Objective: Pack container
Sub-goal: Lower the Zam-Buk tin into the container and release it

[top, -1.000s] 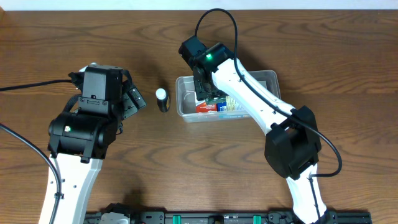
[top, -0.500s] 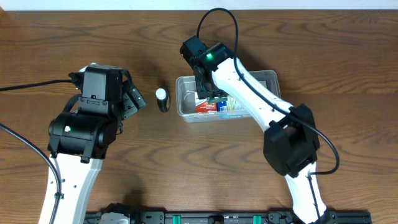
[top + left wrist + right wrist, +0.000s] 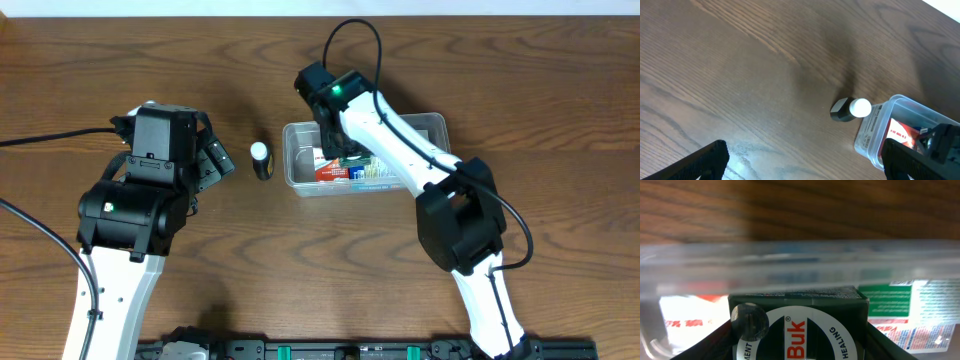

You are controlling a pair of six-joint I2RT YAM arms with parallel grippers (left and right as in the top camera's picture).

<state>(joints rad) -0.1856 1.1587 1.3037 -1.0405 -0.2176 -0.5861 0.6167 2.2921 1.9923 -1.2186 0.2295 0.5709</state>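
The container (image 3: 436, 122), a clear plastic tub, sits right of the table's centre; it also shows in the left wrist view (image 3: 873, 131) and its wall fills the right wrist view (image 3: 790, 262). My right gripper (image 3: 338, 150) reaches down into its left half, shut on a dark green box (image 3: 799, 325) with a round white label, held between the two fingers. Red-and-white boxes (image 3: 332, 172) lie in the tub beneath it. My left gripper (image 3: 215, 160) is open and empty, left of the tub, its fingers (image 3: 710, 160) wide apart above the wood.
A small dark bottle with a white cap (image 3: 261, 160) lies on the table between my left gripper and the tub; it shows in the left wrist view (image 3: 850, 108). A green-and-white box (image 3: 887, 297) lies in the tub beside the red ones.
My right arm has shifted slightly to the right over the tub, still holding the green box. The left arm and the bottle have not moved.
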